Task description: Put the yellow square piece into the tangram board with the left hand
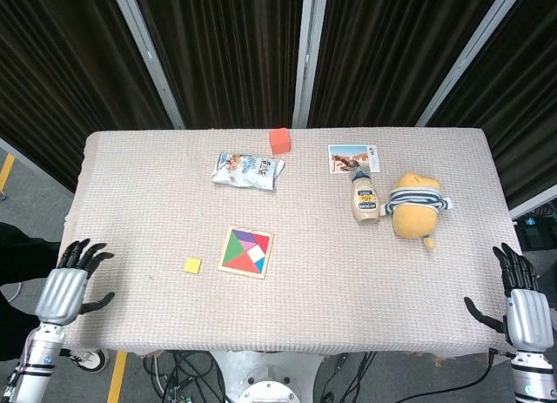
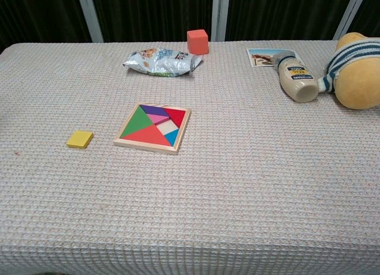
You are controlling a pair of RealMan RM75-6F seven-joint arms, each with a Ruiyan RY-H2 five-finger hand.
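The yellow square piece (image 1: 192,265) (image 2: 79,139) lies flat on the cloth, a little left of the tangram board (image 1: 246,251) (image 2: 154,127). The wooden board holds several coloured pieces and shows one pale bare slot near its right side. My left hand (image 1: 68,289) hovers at the table's front left corner with its fingers spread and nothing in it, well left of the yellow piece. At the front right corner my right hand (image 1: 517,301) is also spread and holds nothing. Neither hand shows in the chest view.
A snack bag (image 1: 247,170) and an orange cube (image 1: 279,141) sit at the back middle. A photo card (image 1: 352,157), a lying bottle (image 1: 365,198) and a yellow plush toy (image 1: 416,206) are at the right.
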